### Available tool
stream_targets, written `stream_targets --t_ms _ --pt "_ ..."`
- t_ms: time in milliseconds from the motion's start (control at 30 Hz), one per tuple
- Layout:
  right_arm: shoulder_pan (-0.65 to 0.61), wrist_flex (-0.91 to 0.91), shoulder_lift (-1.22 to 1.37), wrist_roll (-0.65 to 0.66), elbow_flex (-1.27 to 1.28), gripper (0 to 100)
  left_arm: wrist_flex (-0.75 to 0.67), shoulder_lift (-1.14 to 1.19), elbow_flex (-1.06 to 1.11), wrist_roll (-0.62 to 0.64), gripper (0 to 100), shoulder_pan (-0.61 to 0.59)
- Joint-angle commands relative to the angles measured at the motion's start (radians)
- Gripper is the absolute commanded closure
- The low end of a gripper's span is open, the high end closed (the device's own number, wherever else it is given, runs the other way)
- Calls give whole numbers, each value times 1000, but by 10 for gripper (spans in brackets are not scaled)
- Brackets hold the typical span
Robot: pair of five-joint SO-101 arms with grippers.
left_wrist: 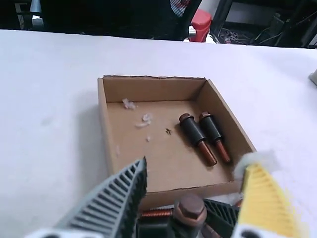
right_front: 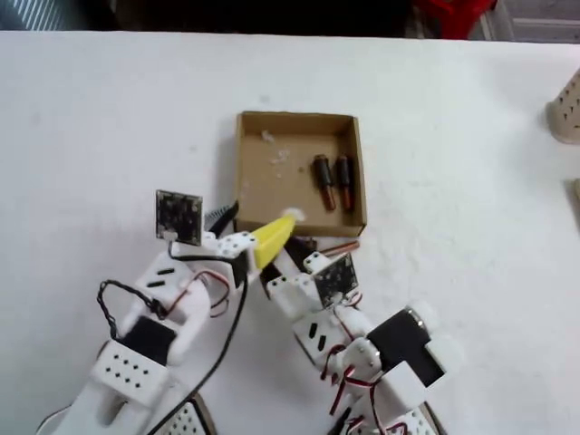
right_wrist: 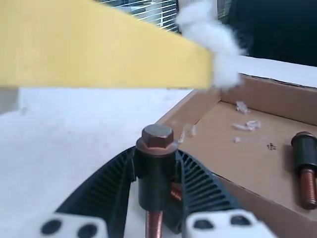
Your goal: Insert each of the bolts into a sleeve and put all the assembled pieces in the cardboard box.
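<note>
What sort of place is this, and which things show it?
Likely a robotics lab or workshop: two robot arms at a white table, a cardboard box holding sleeved bolts, and cables behind.

Left arm (right_front: 177, 308) and right arm (right_front: 313, 333): white printed links (right_front: 127, 367) pierced with small dark holes and slots, black servo blocks (right_front: 396, 340) at the joints, a looping black cable (right_front: 113, 304) on the left, thin red wires (right_front: 349, 385) on both, and a square black camera board (right_front: 178, 216) at each wrist. Left gripper (right_front: 263, 216): one grey ribbed finger (left_wrist: 116, 198), triangular and tapering to a narrow tip, and one smooth yellow finger (left_wrist: 265, 203) tipped with a tuft of white fluff (left_wrist: 257, 159). Right gripper (right_wrist: 156, 156): two dark ribbed fingers (right_wrist: 198, 188) rising from white mounts (right_wrist: 69, 227) with round dark holes.
</note>
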Motion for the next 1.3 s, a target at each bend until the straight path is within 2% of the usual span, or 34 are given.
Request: stream_targets --t_ms 0,100,233,400,500,667,867,1033,1200,1267 --pt "10 -35 -35 -5 5 982 215 -140 -118 12 836 50" --pt "10 -35 -35 -5 5 982 316 -263 -132 11 986 64" --pt "10 -33 -35 -5 5 982 465 -406 -130 8 931 58" --pt "15 -30 -35 -5 5 982 743 -581 -132 8 956 58" --pt "15 -28 -35 -5 5 982 830 -596 -135 8 971 35" --pt "16 -28 -35 -2 5 982 829 -588 -98 8 977 -94" --pt "54 -50 -53 -2 6 982 779 -588 95 5 977 -87" --pt "76 -47 -79 -2 6 982 744 -588 164 -152 976 -143" --pt "97 -56 -82 0 6 982 706 -588 204 -218 976 -268" --pt "107 -56 -82 38 6 982 707 -588 204 -298 976 -286"
